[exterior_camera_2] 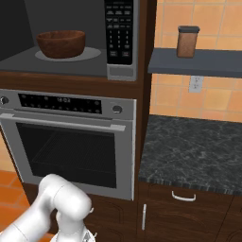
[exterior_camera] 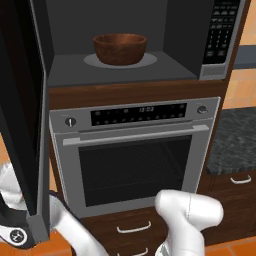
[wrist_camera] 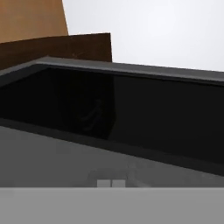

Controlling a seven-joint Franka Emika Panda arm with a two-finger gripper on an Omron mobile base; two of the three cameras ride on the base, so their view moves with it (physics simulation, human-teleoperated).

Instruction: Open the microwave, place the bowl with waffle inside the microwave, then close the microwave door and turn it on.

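The microwave (exterior_camera: 175, 30) stands open above the oven, its black keypad (exterior_camera: 220, 35) on the right. Inside, the reddish-brown bowl (exterior_camera: 120, 48) sits upright on the round grey turntable (exterior_camera: 150, 60); it also shows in the right base view as the bowl (exterior_camera_2: 61, 43). The bowl's rim hides the waffle. The microwave door (exterior_camera: 20, 100) is swung wide to the left. In the hand view my gripper (wrist_camera: 111, 183) is shut on nothing, its tips close against the door's grey frame (wrist_camera: 52, 153) just below the black glass (wrist_camera: 131, 118).
The oven (exterior_camera: 135, 150) with its bar handle sits right under the microwave. A dark stone counter (exterior_camera_2: 189, 151) lies to the right, with a brown canister (exterior_camera_2: 187, 41) on the shelf above it. Wooden drawers run below.
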